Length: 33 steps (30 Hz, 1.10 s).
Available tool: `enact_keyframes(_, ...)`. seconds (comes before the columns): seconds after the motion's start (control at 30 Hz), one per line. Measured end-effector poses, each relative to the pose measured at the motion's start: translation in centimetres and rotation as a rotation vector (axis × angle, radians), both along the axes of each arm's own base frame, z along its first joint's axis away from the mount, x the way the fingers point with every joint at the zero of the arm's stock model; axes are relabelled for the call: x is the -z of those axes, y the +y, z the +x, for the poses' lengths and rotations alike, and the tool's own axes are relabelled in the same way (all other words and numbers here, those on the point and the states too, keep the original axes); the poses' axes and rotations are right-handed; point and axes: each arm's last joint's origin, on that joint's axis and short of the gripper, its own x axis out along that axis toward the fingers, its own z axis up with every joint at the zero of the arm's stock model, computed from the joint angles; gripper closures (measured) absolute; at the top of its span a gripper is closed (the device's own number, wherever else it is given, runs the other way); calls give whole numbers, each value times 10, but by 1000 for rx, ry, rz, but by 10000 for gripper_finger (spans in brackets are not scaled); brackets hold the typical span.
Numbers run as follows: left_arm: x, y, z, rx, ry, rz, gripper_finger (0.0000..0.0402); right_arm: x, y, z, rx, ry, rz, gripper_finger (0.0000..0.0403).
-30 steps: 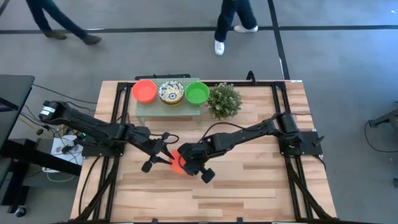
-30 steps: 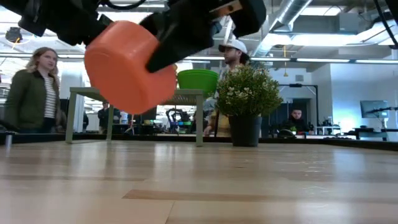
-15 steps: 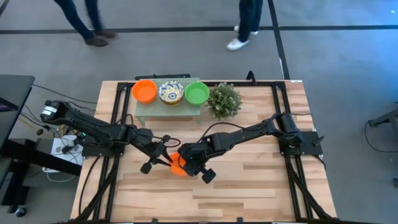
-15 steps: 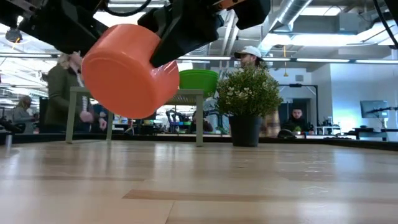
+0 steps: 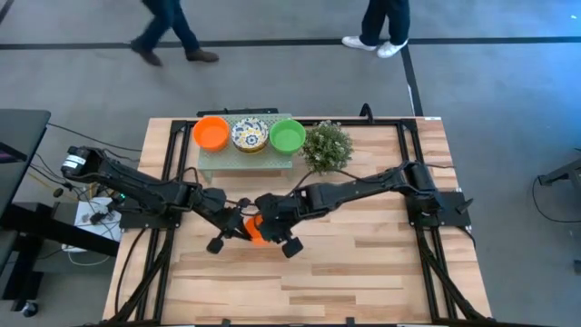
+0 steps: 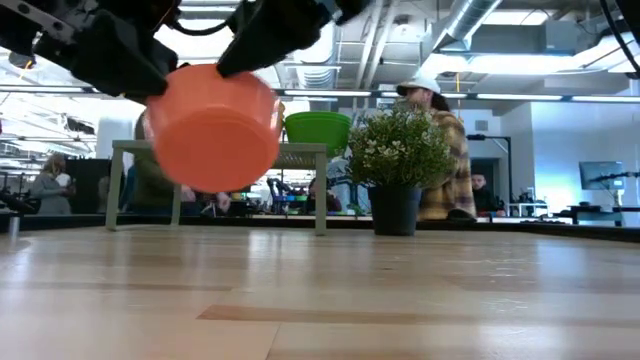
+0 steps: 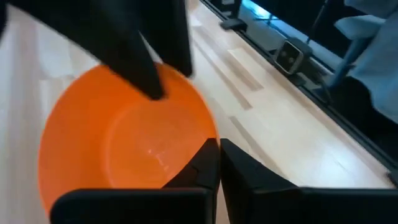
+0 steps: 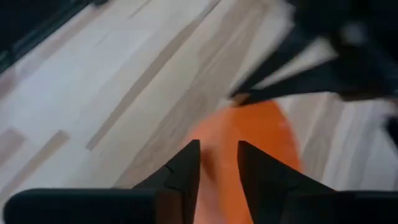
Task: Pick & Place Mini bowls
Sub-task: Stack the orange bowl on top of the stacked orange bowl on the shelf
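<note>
Since before, our right gripper (image 5: 272, 238) has shifted toward the desk's (image 5: 363, 263) left edge; it is opening while our left gripper (image 5: 238, 227) clamps the orange bowl (image 6: 212, 126) mid-desk.

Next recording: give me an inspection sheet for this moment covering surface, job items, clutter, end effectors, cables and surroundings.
Surface: wooden table, bare planks at the front.
Job items: orange bowl held in the air between both arms; orange, floral and green bowls on a small stand.
Clutter: potted plant beside the stand.
End effectors: left end effector shut on the orange bowl's rim; right end effector at the same bowl, grip unclear.
Cables: bundle by the left arm's base.
Surroundings: people walking beyond the table.
</note>
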Motion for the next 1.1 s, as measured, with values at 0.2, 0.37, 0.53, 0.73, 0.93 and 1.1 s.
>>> enact_keyframes(0.2, 0, -3, -2, -4, 37, -57, 393, -29, 4, 1, 12, -1, 29, 268)
enact_keyframes(0.37, -1, -13, -5, -14, 35, -33, 393, -50, 6, -7, 56, 78, 55, 260)
enact_keyframes(0.53, -4, -22, -16, -48, 33, 31, 394, -52, 4, -16, 127, 190, 83, 268)
enact_keyframes(0.73, -22, -22, -35, -133, 20, 59, 393, -47, 5, -24, 205, 284, 32, 296)
enact_keyframes(0.93, -59, -13, -52, -259, 33, 177, 392, -42, 7, -34, 258, 378, -16, 332)
enact_keyframes(1.1, -86, -5, -60, -344, 61, 269, 393, -47, 4, -41, 264, 408, -26, 341)
